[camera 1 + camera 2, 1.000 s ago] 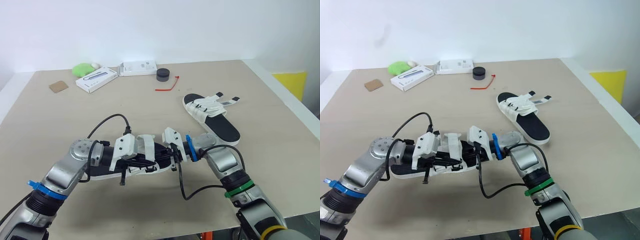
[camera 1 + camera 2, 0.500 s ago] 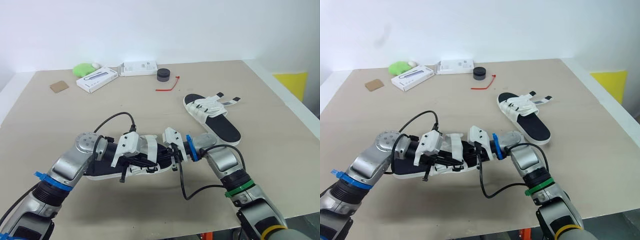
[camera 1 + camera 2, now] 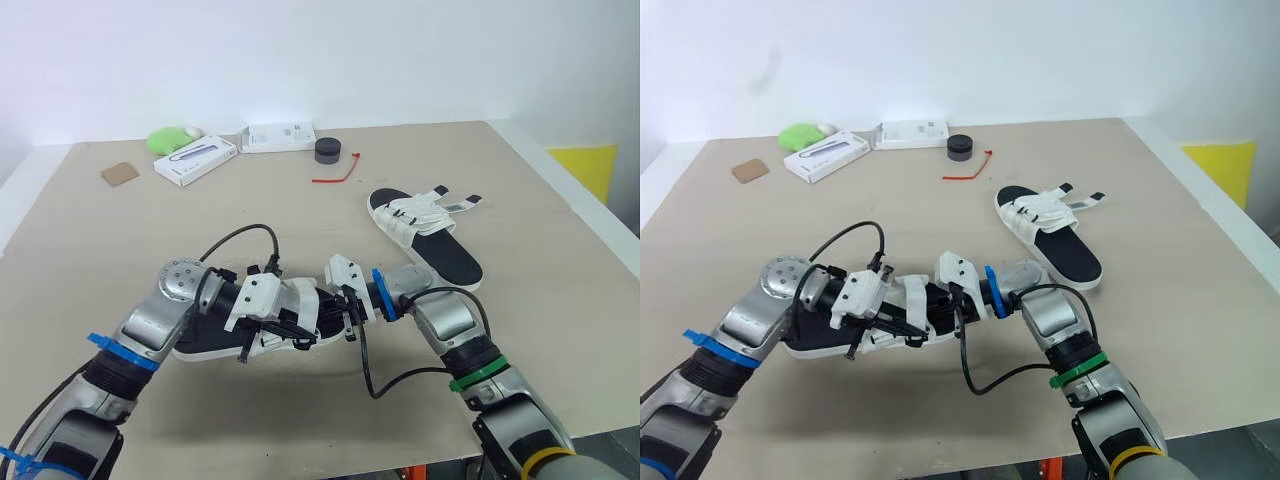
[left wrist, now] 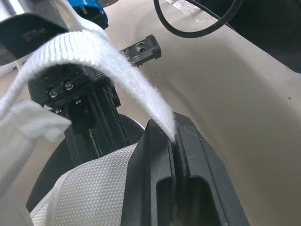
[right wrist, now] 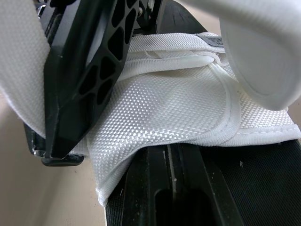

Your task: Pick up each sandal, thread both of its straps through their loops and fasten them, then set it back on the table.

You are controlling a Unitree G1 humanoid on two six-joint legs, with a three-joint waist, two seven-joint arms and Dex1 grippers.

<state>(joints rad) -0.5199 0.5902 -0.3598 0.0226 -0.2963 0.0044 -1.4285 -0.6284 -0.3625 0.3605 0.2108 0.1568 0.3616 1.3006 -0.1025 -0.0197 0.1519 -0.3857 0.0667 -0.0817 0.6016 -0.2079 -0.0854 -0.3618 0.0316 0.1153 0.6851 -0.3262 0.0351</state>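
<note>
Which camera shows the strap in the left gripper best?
Left wrist view: the white strap arcs into the left gripper's shut fingers. The eye views show it small, over the sandal; the right wrist view shows mostly the woven upper.

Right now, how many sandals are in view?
2. The near sandal sits toward the front of the table, its strap pinched in the fingers of the left gripper. The far sandal lies farther back on the right, untouched. None seem hidden.
</note>
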